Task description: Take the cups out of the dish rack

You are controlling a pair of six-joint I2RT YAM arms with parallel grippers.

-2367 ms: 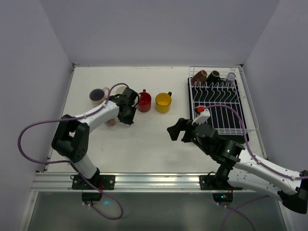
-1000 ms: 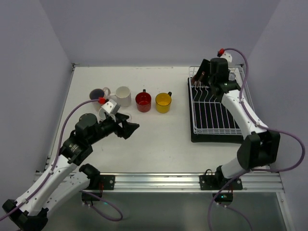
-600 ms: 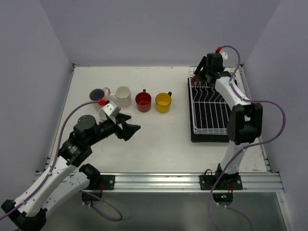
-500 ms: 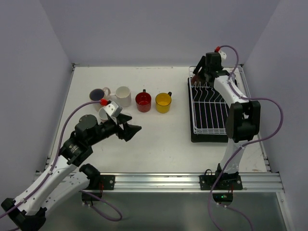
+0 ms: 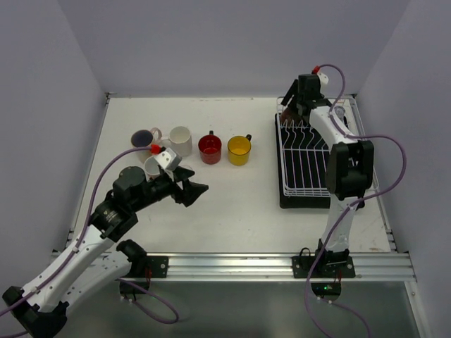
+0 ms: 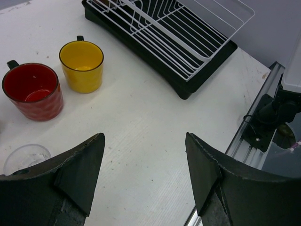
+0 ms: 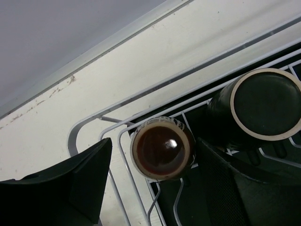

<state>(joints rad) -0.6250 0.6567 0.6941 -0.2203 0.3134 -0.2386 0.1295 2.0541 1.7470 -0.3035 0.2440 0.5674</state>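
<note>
The white wire dish rack (image 5: 317,165) stands on a black tray at the right. At its far left corner my right gripper (image 5: 291,110) hangs over a brown cup (image 7: 162,147) that lies on its side, base toward the camera. In the right wrist view the right gripper (image 7: 155,147) is open. Its fingers (image 7: 70,181) straddle the cup, the left one clear of it. A black cup (image 7: 261,103) lies beside the brown one. My left gripper (image 5: 192,189) (image 6: 143,141) is open and empty over bare table. On the table stand a red cup (image 5: 210,148) (image 6: 33,89), a yellow cup (image 5: 239,149) (image 6: 82,65), a white cup (image 5: 180,140) and a purple-lined cup (image 5: 143,136).
A small clear glass (image 6: 26,157) stands by my left finger, near the red cup. The rack's raised wire rim (image 7: 94,123) runs close to my right gripper's left finger. Grey walls close the table at the back and both sides. The metal rail (image 5: 225,266) lies along the near edge.
My right gripper has moved back to the rack's far end onto the brown cup, and its jaws have narrowed. My left arm has risen and its gripper has opened.
</note>
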